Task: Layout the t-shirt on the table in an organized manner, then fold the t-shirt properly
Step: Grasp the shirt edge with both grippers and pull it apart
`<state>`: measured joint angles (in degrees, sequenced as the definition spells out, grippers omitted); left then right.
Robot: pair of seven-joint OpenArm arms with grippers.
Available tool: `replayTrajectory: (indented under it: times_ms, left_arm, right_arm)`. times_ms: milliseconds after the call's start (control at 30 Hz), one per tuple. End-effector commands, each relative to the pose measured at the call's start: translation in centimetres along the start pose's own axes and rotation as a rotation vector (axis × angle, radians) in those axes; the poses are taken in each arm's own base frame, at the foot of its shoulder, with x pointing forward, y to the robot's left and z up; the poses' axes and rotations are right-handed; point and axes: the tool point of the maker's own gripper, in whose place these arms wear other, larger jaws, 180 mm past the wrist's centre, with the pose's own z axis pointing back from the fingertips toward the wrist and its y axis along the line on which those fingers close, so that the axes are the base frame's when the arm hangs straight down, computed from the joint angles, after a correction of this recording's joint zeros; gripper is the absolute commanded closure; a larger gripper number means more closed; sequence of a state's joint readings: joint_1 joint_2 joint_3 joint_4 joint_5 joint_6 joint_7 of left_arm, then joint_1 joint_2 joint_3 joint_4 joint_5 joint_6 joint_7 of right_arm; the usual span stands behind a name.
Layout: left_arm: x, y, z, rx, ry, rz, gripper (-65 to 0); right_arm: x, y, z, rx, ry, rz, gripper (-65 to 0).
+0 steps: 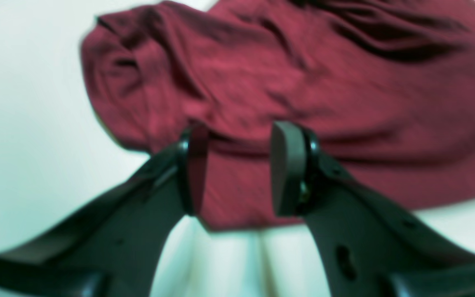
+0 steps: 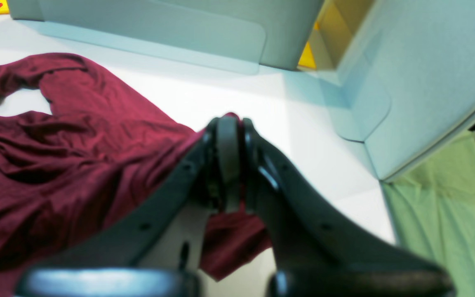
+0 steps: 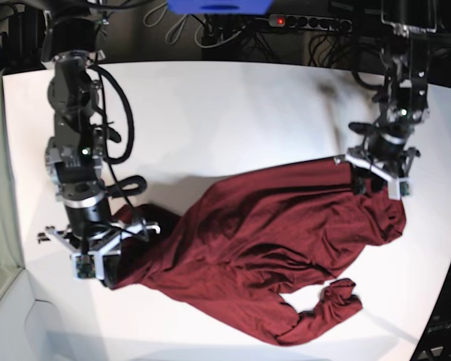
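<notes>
Across the middle of the white table [image 3: 233, 105] the maroon t-shirt [image 3: 270, 248] lies crumpled, its bulk running as a slanted band from the lower left of the base view up to the upper right, with a loose flap that may be a sleeve or the neck end trailing toward the near edge. Each arm sits at one end of that band, so the cloth's long axis runs from gripper to gripper, and that is the relation the coming move turns on. The right gripper [image 2: 229, 165] is at the lower-left end in the base view, its jaws pressed together on a fold of the shirt's edge; its wrist view shows red cloth peeking out above and below the closed pads. The left gripper [image 1: 237, 169] is at the opposite end, jaws spread, with the shirt's border lying between and just beyond the fingertips; that view is blurred, so I cannot say whether the pads touch the cloth, but nothing looks pinched. As I judge it, the layout step is under way: the left arm, nearest its own end, needs a hold there before the two can draw apart along the band and pull it flat.
</notes>
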<state>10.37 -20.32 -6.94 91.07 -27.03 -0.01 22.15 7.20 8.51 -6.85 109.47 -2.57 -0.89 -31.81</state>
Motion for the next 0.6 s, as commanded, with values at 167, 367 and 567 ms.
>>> replayTrajectory:
  times_ms: [167,367,567]
  left_arm:
    - [-2.5,0.6,1.3,0.041,0.022,0.061,-25.1]
    - [-3.9,1.8,0.3,0.084,0.055,0.106,-25.1]
    - [-5.2,2.4,-1.9,0.107,0.096,0.147,-25.1]
  right_arm:
    - [1.8,0.4,0.1,-0.002,-0.064,-0.031,0.0]
    - [1.3,0.4,0.3,-0.001,-0.052,-0.031,0.0]
    - [0.4,0.7,0.6,0.004,-0.029,-0.031,0.0]
